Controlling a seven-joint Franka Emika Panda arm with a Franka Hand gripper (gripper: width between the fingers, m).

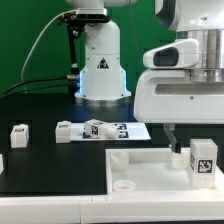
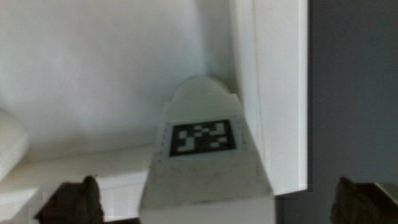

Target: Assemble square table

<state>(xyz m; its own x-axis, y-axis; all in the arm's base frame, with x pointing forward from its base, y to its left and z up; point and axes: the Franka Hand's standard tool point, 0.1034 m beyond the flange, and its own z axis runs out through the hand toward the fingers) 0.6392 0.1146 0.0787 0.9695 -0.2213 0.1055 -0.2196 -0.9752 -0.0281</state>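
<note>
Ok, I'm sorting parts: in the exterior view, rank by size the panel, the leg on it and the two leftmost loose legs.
1. panel.
2. leg on it, though nearer the camera.
3. two leftmost legs, alike.

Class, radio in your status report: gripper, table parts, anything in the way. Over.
Gripper open, straddling leg, no contact. Leg upright at panel corner. Nothing in the way.
</note>
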